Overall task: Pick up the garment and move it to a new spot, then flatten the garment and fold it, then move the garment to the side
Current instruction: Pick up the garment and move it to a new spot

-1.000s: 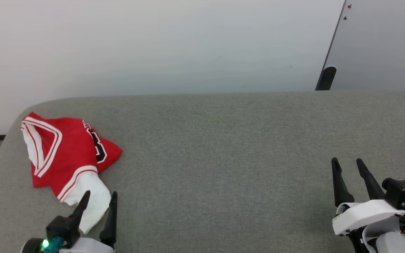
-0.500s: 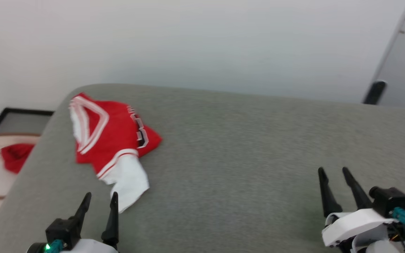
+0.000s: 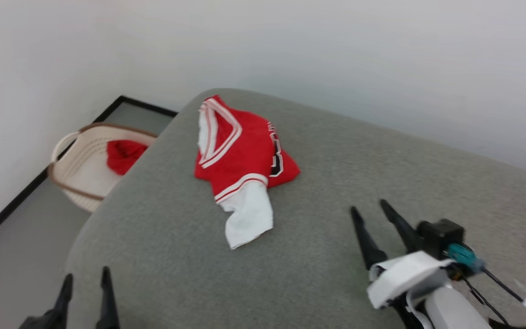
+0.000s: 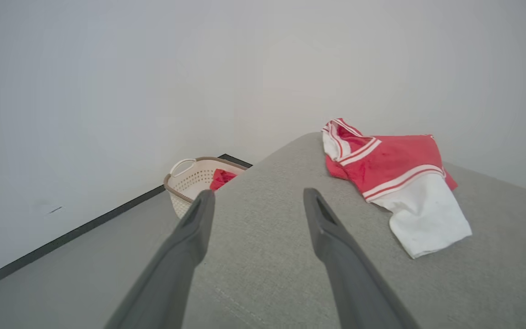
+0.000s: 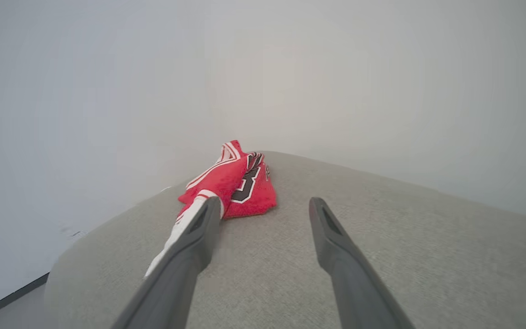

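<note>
The garment, a red jersey with white striped trim, black lettering and a white sleeve, lies crumpled near the far left corner of the grey padded surface. It also appears to the upper right in the left wrist view as the garment, and ahead in the right wrist view as the garment. My left gripper is open at the bottom left, short of the garment. My right gripper is open at the lower right, nothing between its fingers.
A cream laundry basket holding a plain red cloth stands on the floor left of the grey surface, beside the white wall. The same basket shows in the left wrist view. The surface's rounded left edge drops to grey floor.
The head camera has turned left, so the basket and floor have come into view. Both grippers stay open, and the garment lies as before.
</note>
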### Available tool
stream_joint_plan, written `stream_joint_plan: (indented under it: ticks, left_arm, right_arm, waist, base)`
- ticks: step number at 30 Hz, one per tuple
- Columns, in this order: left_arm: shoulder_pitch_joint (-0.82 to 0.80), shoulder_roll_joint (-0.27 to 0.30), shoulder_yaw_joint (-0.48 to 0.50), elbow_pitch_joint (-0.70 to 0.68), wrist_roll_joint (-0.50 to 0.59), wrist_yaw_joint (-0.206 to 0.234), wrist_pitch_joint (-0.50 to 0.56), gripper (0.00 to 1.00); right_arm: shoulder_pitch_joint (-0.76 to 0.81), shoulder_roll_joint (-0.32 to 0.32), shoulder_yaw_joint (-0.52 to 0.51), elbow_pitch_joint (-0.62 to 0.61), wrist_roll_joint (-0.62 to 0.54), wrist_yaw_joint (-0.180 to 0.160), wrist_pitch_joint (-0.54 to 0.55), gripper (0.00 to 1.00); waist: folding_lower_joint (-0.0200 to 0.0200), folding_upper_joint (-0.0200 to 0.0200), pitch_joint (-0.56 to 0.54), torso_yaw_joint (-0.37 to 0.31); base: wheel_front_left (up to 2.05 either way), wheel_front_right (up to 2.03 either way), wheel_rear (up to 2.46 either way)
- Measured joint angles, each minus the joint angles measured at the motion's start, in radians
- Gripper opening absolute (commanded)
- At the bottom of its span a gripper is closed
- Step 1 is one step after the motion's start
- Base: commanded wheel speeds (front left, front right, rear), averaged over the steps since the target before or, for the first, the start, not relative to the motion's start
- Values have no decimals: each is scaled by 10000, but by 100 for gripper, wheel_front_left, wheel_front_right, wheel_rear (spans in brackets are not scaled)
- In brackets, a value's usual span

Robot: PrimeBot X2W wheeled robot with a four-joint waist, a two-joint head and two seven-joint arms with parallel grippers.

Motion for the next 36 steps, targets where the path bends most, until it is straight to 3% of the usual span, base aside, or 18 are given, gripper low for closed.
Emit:
stream_joint_plan:
  ticks: [8, 14, 20, 26, 28, 36]
  left_arm:
    - [557, -477, 393, -876, -159, 94, 0, 100]
    - [694, -585, 311, -1003, -81, 69, 0, 100]
    - [93, -500, -207, -571, -73, -374, 2, 100]
    - [-2481, 341, -1557, 813, -159, -713, 305, 100]
    - [-3475, 568, -1636, 1246, -817, -729, 307, 100]
    - [-7363, 2568, -3277, 3567, -2080, -755, 351, 100]
  right_arm:
    - [-1072, -82, 1377, 520, 639, 0, 0, 100]
    - [-1142, -332, 1569, 499, 995, 0, 0, 100]
    - [-863, -476, 1342, 173, 932, 0, 0, 100]
    - [-271, -683, 788, -420, 255, -2, 2, 100]
    - [-381, -715, 803, -623, -65, -2, 0, 100]
    - [-1474, -782, 1252, -1127, -640, 2, 0, 100]
  waist:
    - [0, 0, 567, 524]
    - [0, 0, 604, 578]
    - [0, 0, 660, 481]
    - [0, 0, 898, 289]
    - [0, 0, 988, 136]
    - [0, 0, 1733, -792]
  base:
    - [-12, -12, -12]
    - [-9, -9, -9]
    - [0, 0, 0]
    - [0, 0, 0]
    - [0, 0, 0]
    - [0, 0, 0]
